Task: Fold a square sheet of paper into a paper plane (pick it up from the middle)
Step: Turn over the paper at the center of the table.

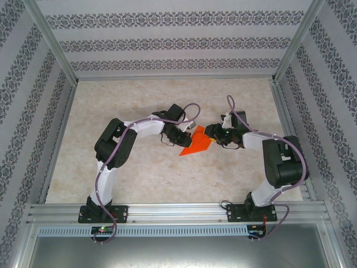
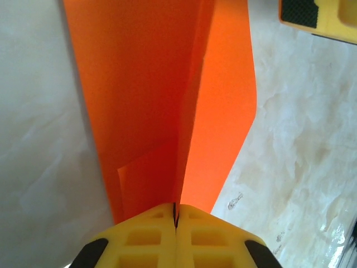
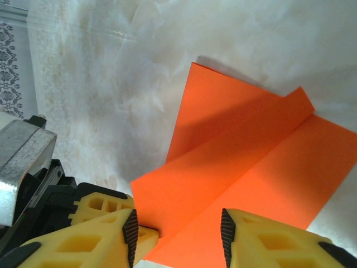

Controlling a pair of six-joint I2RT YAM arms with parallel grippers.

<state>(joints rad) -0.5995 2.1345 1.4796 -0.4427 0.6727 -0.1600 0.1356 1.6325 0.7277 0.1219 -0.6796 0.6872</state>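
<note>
Paper point(image 1: 196, 144), bright orange-red and creased down its middle, is pinched at mid-table by the left gripper point(image 2: 175, 215), whose jaws are pressed together on the fold, apparently so that the crease is sharpened and the sheet cannot slide on the marbled table point(image 1: 139, 178). The right gripper point(image 3: 178, 230) is set at the opposite edge with its fingers apart astride the paper, clamped on nothing, seemingly so that a flap can be taken up next.

Bright, even light is flooding the pale table point(image 1: 139, 178), glaring whitish in the wrist views. The orange paper point(image 3: 251, 162) is casting a soft shadow onto it.
</note>
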